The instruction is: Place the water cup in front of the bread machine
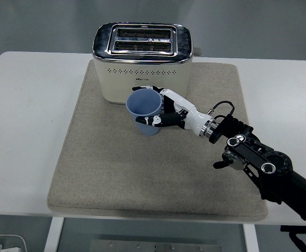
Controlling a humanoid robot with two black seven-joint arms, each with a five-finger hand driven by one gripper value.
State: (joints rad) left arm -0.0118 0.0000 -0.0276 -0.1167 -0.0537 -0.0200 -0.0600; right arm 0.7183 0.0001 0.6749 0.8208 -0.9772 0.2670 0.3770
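Observation:
A light blue plastic cup [145,108] stands upright on the beige mat [105,173], just in front of the cream toaster [142,58] with its chrome top and two slots. My right hand [166,110] reaches in from the lower right and its black fingers wrap the cup's right side, thumb at the front and fingers behind. The cup's base looks to be on or just above the mat. The left arm is out of view.
The mat lies on a white table [21,105]. The toaster's lever knob [197,51] sticks out on its right side. A white object [3,242] shows below the table's near edge at the lower left.

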